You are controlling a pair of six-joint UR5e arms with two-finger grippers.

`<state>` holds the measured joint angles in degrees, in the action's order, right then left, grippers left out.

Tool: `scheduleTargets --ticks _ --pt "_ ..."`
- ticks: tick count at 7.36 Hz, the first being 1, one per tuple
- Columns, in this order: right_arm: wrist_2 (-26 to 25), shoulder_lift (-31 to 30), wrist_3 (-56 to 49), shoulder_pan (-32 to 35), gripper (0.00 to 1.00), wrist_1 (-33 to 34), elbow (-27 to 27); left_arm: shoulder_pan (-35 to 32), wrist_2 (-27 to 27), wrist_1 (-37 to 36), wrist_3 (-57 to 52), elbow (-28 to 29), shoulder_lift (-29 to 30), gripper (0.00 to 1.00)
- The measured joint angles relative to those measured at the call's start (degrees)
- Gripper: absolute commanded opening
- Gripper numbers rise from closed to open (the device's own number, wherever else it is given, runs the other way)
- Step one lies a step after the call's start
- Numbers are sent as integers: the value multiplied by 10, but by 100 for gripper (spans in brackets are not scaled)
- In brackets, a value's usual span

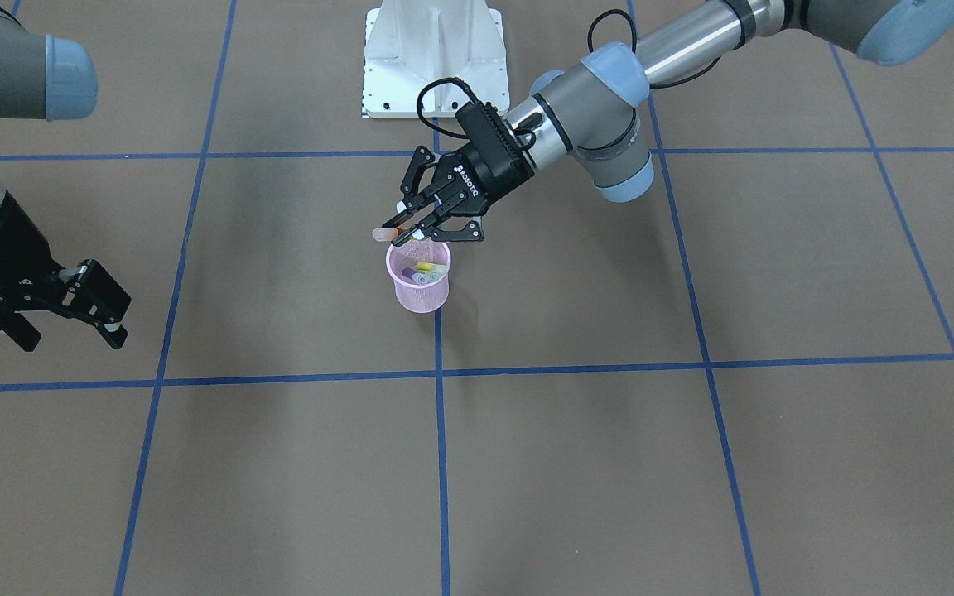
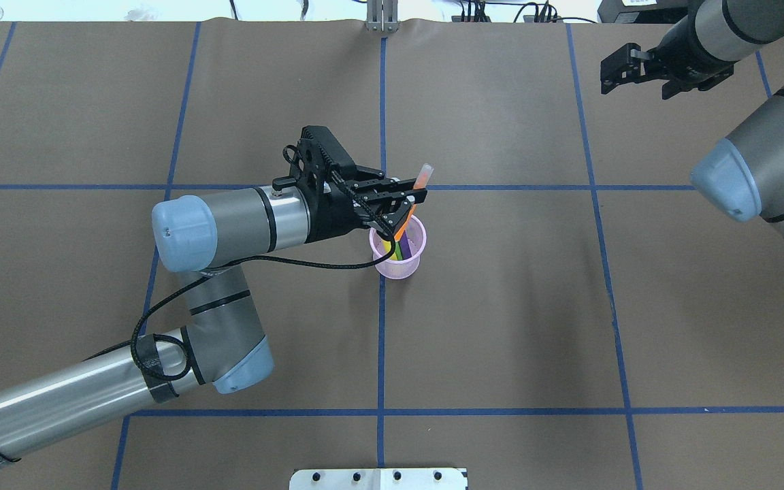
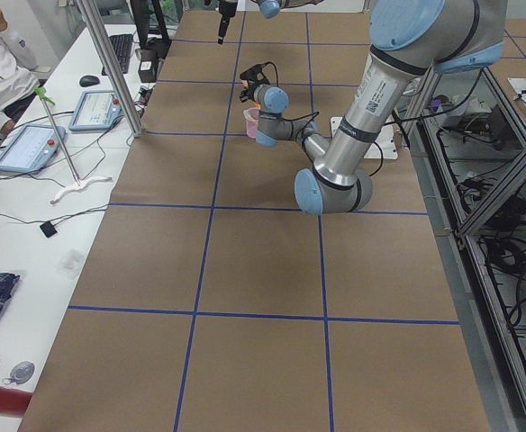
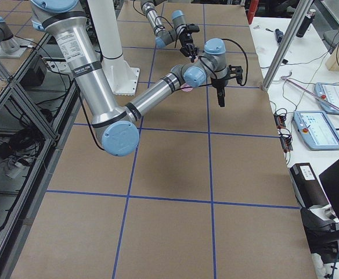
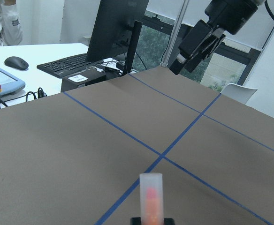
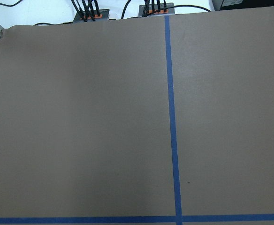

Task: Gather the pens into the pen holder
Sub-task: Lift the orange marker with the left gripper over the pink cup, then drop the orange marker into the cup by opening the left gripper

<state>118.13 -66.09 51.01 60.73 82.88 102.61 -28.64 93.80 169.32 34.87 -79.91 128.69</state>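
Brown, blue-lined table (image 1: 609,463). The left tool (image 1: 407,230) grips a tilted, pale-capped orange pen (image 2: 422,178) above the pink mesh pen holder (image 1: 419,294). The right tool (image 1: 75,335) is spread wide.

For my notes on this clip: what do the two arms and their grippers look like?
The left arm and right arm have grey joint housings, pale blue caps and bare silver tube links. The left gripper and right gripper are black two-finger units with open linkage fingers; the left one bears white lettering. A black cable loops along the left arm.
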Motion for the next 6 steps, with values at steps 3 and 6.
scheduleTargets --ticks 3,6 --pt "-1 0 1 0 100 0 0 2 -3 3 -4 7 1 59" --pt "-1 1 1 0 100 0 0 2 -3 3 -4 8 2 67"
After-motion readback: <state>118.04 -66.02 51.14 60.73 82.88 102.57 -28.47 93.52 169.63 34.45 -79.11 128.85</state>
